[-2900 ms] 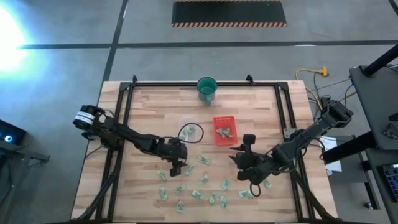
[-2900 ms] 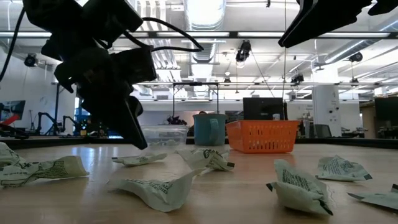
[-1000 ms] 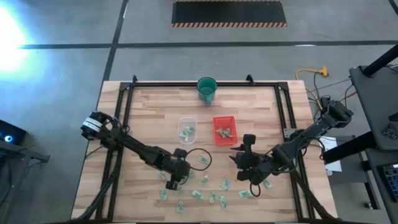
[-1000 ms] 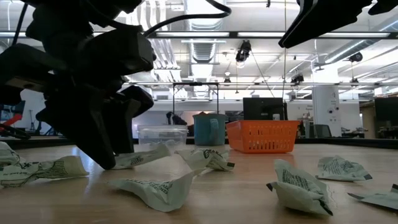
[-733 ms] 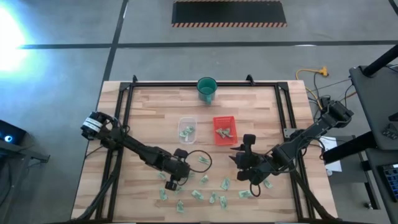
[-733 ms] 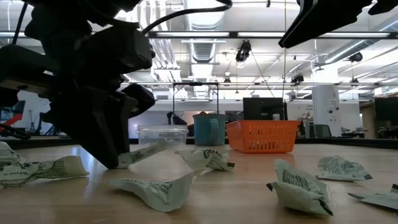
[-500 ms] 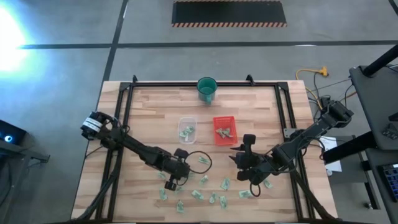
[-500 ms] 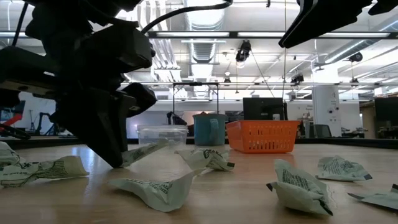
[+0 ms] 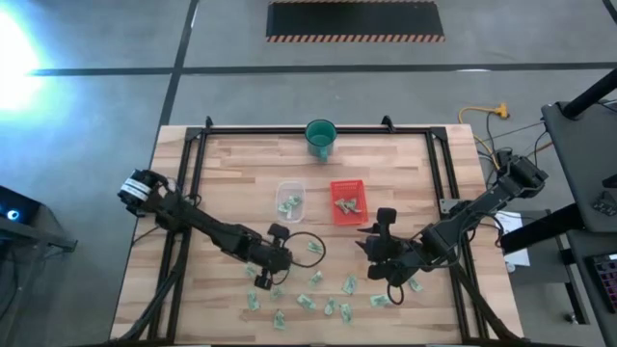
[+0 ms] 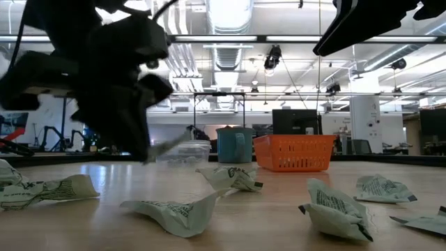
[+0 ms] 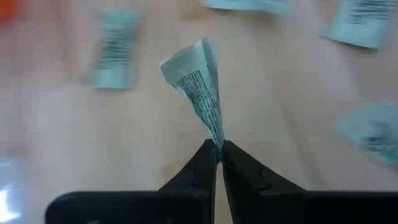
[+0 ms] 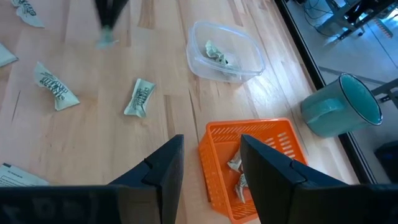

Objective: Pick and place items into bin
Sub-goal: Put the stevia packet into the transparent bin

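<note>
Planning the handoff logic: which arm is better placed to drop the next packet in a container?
Left. Its gripper is already shut on a packet, lifted off the table. The right gripper hangs open, holding nothing.

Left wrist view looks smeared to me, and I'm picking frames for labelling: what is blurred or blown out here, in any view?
Left wrist view: the table and loose packets are motion-blurred, while the left gripper and its pinched packet stay sharp. Low view: the left arm is smeared. High view: strong glare at the left edge. Right wrist view: mostly sharp.
</note>
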Action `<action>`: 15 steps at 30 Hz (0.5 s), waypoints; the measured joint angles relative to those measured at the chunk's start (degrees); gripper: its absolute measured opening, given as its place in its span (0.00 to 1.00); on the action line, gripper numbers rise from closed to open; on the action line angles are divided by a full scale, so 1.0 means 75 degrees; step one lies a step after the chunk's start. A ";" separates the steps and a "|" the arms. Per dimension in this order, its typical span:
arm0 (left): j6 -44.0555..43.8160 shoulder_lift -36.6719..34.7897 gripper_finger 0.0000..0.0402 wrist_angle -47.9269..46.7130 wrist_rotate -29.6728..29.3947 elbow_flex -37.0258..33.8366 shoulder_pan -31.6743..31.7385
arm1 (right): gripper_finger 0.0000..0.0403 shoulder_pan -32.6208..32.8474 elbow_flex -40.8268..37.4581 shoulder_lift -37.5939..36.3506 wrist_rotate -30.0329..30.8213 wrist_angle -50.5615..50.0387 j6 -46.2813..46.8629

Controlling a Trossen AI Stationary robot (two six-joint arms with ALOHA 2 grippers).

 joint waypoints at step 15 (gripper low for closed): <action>0.0659 -0.1787 0.02 -0.0996 -0.2930 -0.0187 0.1047 | 0.37 -0.0003 -0.0047 0.0000 0.0052 0.0019 0.0026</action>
